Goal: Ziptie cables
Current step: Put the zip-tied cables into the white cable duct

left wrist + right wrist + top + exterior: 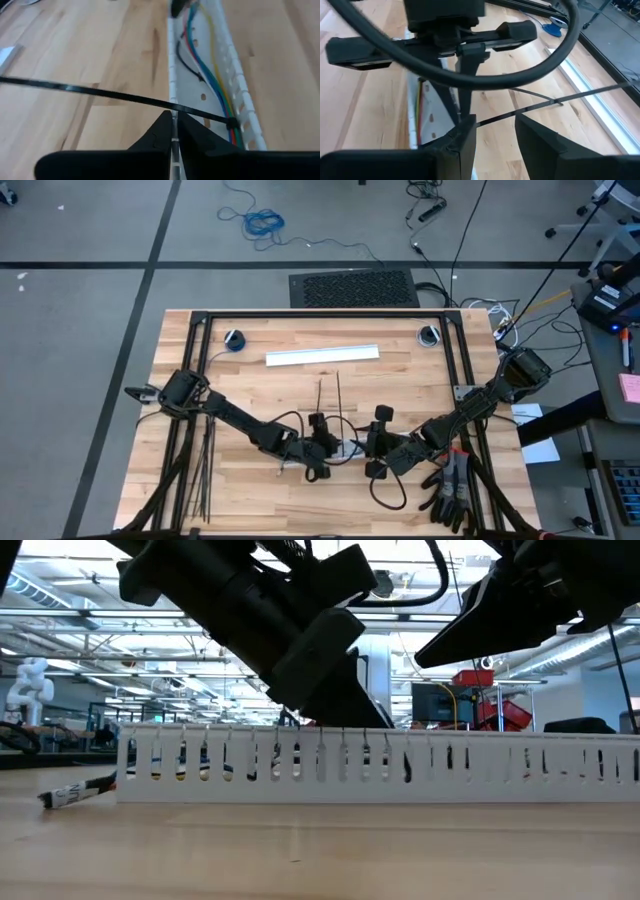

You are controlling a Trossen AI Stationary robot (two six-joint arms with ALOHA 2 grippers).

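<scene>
The cables (216, 80) lie inside the white slotted channel (240, 85) at the surface's (250, 480) 6 o'clock side, a ziptie (100, 92) looped around them. The left hand (175, 131) is pinched closed over the channel wall; the right hand (495, 132) stands open beside it, astride the ziptie's tail.

Worktop (250, 480) seen from above. Near its middle front, left gripper (322, 448) and right gripper (372, 442) side by side, left of the two on the left. In the left wrist view, slotted channel (239, 90) running away from the left gripper's fingers (162, 131), cables (212, 75) lying inside it, ziptie (100, 92) crossing over the channel and the cables. Behind the grippers, two ziptie tails sticking out from the channel; behind those, a long strip (322, 355) lying crosswise. Spare zipties (205, 470) along the left edge.
</scene>
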